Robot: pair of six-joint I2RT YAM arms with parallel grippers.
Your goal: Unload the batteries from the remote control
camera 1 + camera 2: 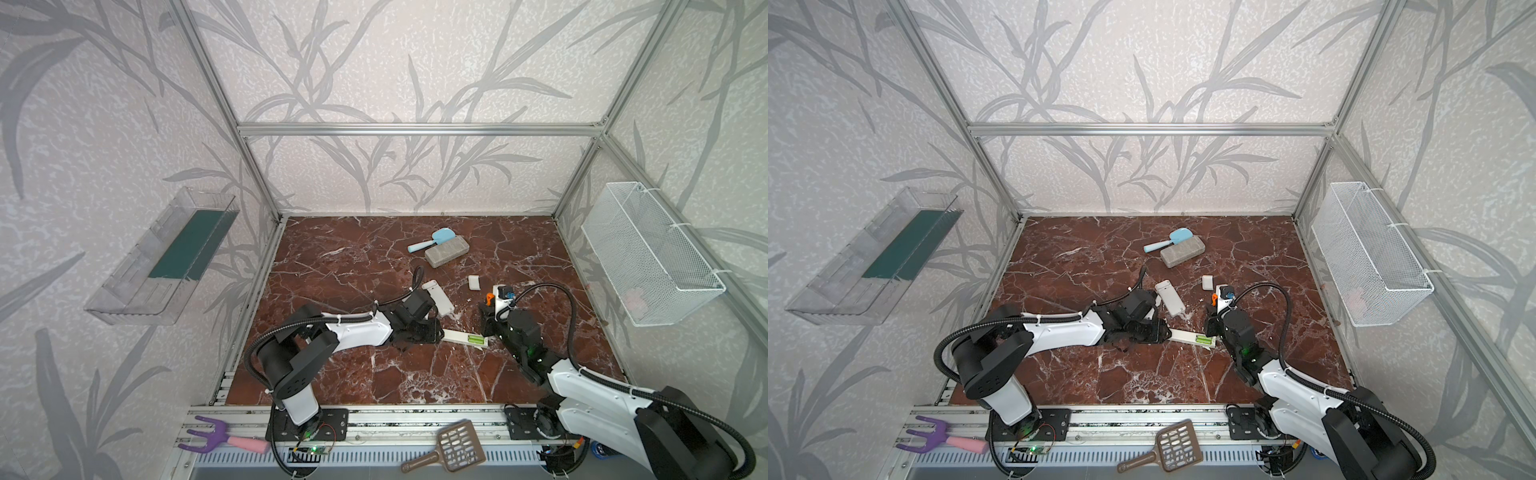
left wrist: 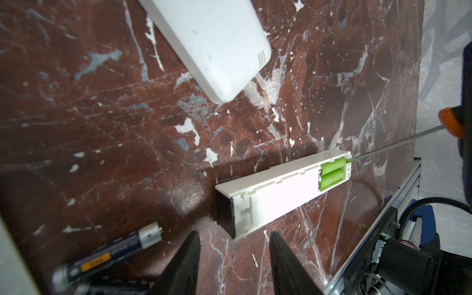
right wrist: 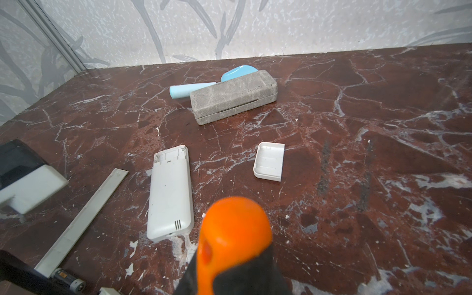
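Lime-green batteries: seated in slim remote | dark batteries: out, on table beside left gripper | left gripper: released, empty | right gripper: grasping screwdriver, tip at their end | judged remaining: pry both out

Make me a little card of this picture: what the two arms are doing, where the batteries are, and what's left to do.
Left fingers: open, empty, just short of the slim remote
Right fingers: shut on the screwdriver
Green batteries: two, inside the slim remote
Screwdriver tip: at one green battery's end
Dark batteries: out, lying on the table
Wide remote: back up, bay open
Cover: loose on the table
Left to do: get the green batteries out
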